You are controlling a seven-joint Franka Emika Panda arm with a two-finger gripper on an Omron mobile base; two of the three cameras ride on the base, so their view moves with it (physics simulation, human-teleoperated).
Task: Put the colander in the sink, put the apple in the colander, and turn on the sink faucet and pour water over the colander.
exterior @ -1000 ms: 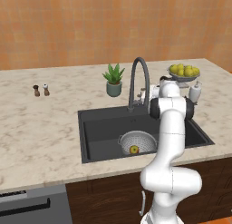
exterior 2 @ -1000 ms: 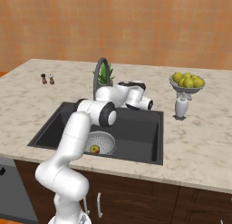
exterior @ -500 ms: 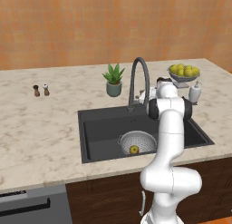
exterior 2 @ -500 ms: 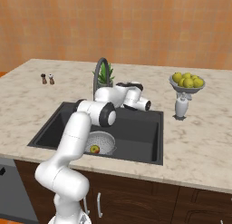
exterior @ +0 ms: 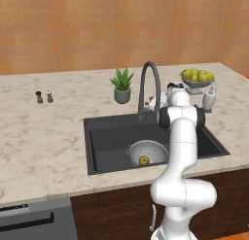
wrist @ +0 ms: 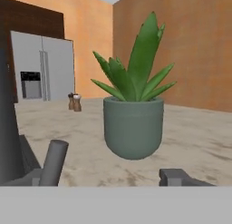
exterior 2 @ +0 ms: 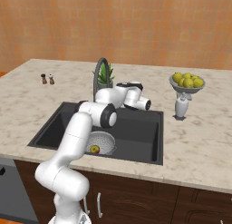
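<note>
The grey colander (exterior: 146, 152) (exterior 2: 100, 141) stands in the black sink (exterior: 109, 137) (exterior 2: 136, 132), near its front wall. Inside it lies the apple (exterior: 144, 160) (exterior 2: 94, 149). Behind the basin rises the dark gooseneck sink faucet (exterior: 148, 81) (exterior 2: 100, 71). My gripper (exterior: 154, 104) (wrist: 106, 178) hovers low at the faucet's base on its right side, jaws open and wide apart. In the hand view the faucet's small lever (wrist: 54, 162) juts up just inside the left finger, with the stem (wrist: 9, 128) further left. No water is running.
A potted plant (exterior: 121, 86) (wrist: 133, 123) stands right behind the faucet, straight ahead of the hand. On the counter to the right are a footed bowl of fruit (exterior: 197, 77) (exterior 2: 186, 81) and a white dispenser (exterior: 209, 99). Two small shakers (exterior: 44, 96) stand far left.
The hand has edged slightly toward the faucet base, and the jaws have come a little closer together. Colander and apple have not moved.
</note>
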